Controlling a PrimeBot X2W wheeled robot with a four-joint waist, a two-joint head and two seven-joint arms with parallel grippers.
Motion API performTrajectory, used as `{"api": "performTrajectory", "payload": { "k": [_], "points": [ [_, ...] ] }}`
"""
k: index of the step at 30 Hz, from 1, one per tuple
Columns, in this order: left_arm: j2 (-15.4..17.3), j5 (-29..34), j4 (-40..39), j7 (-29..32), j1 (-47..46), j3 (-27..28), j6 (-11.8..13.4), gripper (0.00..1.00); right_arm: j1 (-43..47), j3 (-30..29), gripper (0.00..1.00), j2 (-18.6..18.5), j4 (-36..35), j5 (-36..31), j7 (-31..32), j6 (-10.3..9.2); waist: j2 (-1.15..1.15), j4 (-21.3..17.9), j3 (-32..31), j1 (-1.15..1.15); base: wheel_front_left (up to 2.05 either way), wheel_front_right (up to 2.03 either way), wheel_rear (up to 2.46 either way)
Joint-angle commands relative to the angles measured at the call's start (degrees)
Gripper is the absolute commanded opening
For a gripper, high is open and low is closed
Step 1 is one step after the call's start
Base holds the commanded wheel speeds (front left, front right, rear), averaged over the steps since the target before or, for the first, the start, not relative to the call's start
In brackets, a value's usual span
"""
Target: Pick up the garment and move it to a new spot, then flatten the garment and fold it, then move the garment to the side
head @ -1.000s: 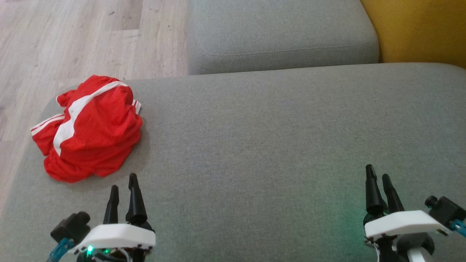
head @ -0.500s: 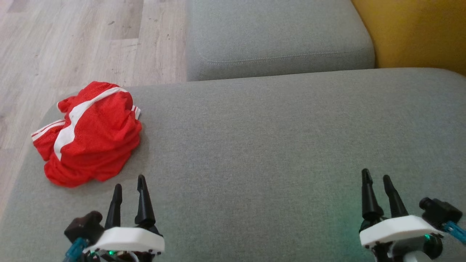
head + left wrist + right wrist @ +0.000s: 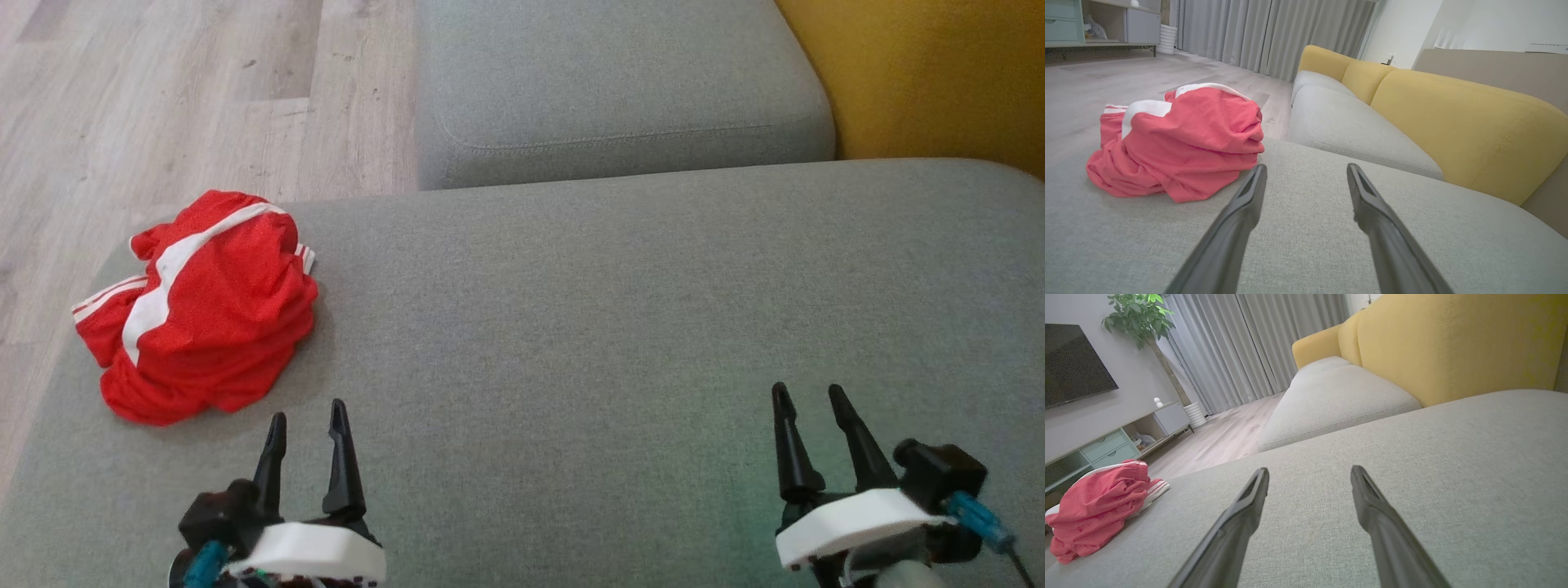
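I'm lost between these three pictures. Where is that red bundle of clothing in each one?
Head view: the red garment lies crumpled at the left, near the left edge of the grey cushion.
Left wrist view: the red garment is left of centre, large and close.
Right wrist view: the red garment sits at the lower left edge.
Shared landmark: the yellow sofa back stands on the right in every view.

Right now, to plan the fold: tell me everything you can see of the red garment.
The red garment is thin, mesh-like fabric with a broad white stripe and thin white stripes at a hem. It lies crumpled in a heap at the far left corner of the grey cushion, resting on it alone; nothing grips it.
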Motion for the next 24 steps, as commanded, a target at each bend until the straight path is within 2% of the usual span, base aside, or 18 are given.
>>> {"api": "performTrajectory", "payload": {
  "k": [1,24],
  "points": [
    [0.3,2.0,-1.9,-0.9,-2.2,1.0,0.3,1.0,-1.9,1.5,1.0,-0.4,-2.3,-2.3,-1.0,0.36,0.0,0.0,0.0,0.0,0.0,0.0,0.0],
    [0.3,15.0,-1.1,-4.6,-2.4,-1.1,2.5,1.0,-1.2,1.4,1.0,-0.5,-1.3,-17.3,-4.7,0.44,0.0,0.4,-1.0,0.0,0.0,0.0,0.0]
  ]
}}
